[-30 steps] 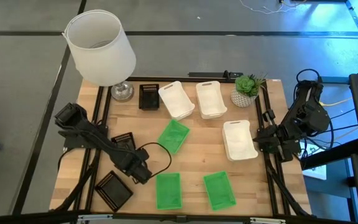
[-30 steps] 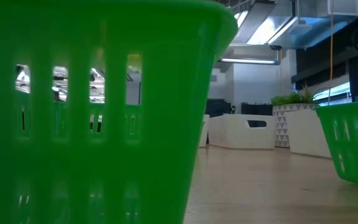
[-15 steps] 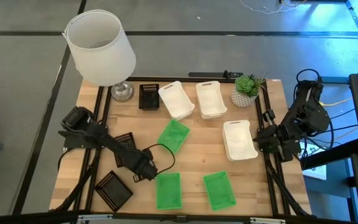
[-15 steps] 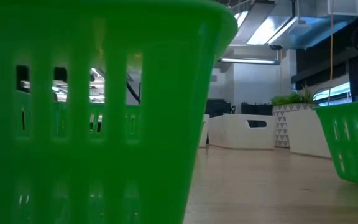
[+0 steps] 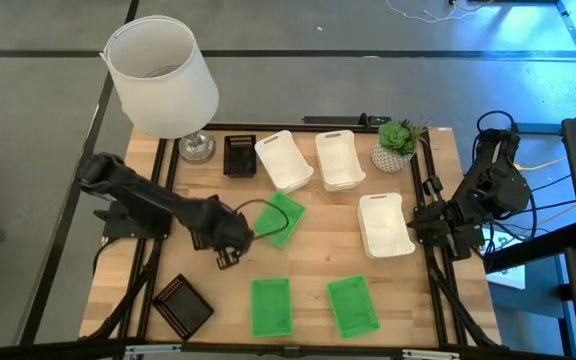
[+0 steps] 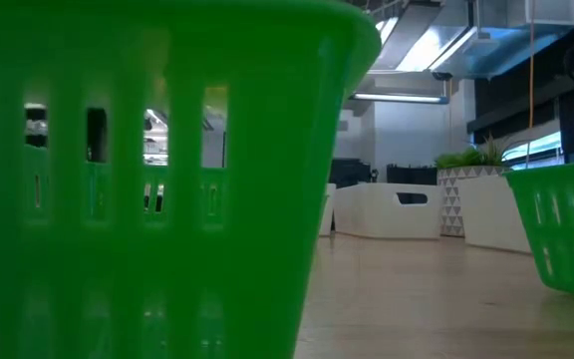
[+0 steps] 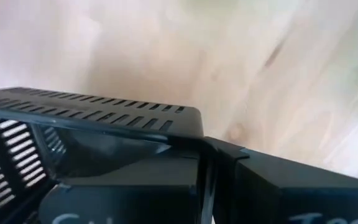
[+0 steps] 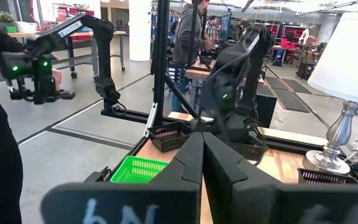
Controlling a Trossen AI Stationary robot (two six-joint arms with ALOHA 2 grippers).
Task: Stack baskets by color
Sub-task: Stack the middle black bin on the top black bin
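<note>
While the left gripper (image 5: 230, 243) is shut on a black basket (image 7: 92, 124), which its wrist view shows clamped by the rim and lifted over bare wood, that load sits mid-surface just beside the tilted green basket (image 5: 280, 218). What the next move seems to turn on is where the matching colours lie: a second black basket (image 5: 182, 304) rests at the near left corner, turned diagonally, and a third black basket (image 5: 239, 155) stands at the far edge next to the lamp base (image 5: 196, 148), its long axis running front to back. Both lie on the left arm's side, so that arm is far the nearer, and I judge the carried basket must be turned to match whichever target is chosen. Two more green baskets (image 5: 270, 305) lie along the near edge; three white baskets (image 5: 339, 159) sit toward the far right. The right gripper (image 5: 426, 225) waits at the right edge, fingers closed on nothing.
</note>
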